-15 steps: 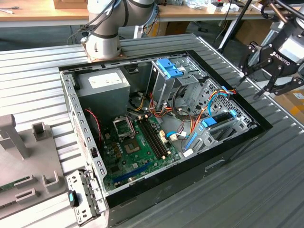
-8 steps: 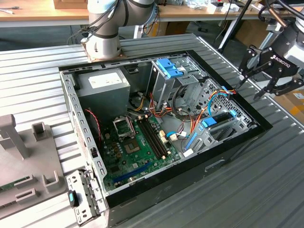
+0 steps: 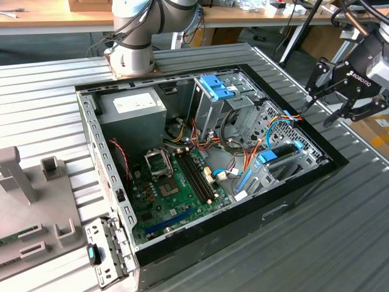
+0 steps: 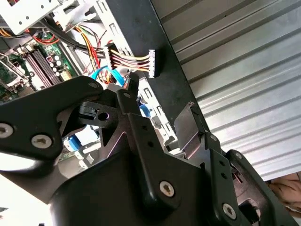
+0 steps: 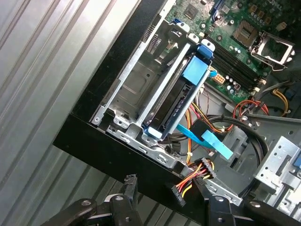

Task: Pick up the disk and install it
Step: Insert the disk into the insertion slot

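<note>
In the second wrist view the black gripper (image 4: pixel 160 94) hangs over the dark wall of the computer case (image 4: pixel 141 28), its fingers apart with nothing between them. A wire bundle (image 4: pixel 127 60) ending in a white connector (image 4: pixel 152 63) lies across that wall near the fingertips. The motherboard (image 4: pixel 28 61) lies inside the case and the ribbed grey table (image 4: pixel 244 70) outside it.

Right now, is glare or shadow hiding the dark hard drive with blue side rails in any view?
First wrist view: the dark hard drive with bright blue side rails is evenly lit, glare falling on the ridged metal table. Second wrist view: the open black claw blocks much of the frame. Exterior view: no glare on the drive.
</note>
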### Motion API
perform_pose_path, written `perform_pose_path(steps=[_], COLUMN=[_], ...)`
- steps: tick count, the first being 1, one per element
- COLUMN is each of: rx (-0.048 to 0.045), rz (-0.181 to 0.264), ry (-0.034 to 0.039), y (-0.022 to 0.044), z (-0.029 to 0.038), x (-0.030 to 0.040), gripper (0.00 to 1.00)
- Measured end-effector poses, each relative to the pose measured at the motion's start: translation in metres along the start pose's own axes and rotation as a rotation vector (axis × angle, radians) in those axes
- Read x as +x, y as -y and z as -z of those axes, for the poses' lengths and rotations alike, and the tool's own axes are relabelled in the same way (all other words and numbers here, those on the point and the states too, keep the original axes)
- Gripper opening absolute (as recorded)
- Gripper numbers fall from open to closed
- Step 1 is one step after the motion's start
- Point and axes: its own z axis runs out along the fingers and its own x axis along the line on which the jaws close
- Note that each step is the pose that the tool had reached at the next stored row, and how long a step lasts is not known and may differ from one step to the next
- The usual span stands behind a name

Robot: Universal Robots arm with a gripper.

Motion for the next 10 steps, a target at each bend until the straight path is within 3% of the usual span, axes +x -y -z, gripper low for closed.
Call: perform_pose_path(steps=[4, 8, 10], rx=[-0.0004, -0.0022, -0.0035], rz=[0.003, 0.064, 0.080], ry=[0.0000, 0.0127, 0.0148], y=[-0.0004, -0.0002, 0.0011], z=[-0.0065, -0.0101, -0.0126], x=[0.0009, 0.0017, 0.0029], gripper=[0.58, 0.58, 0.58])
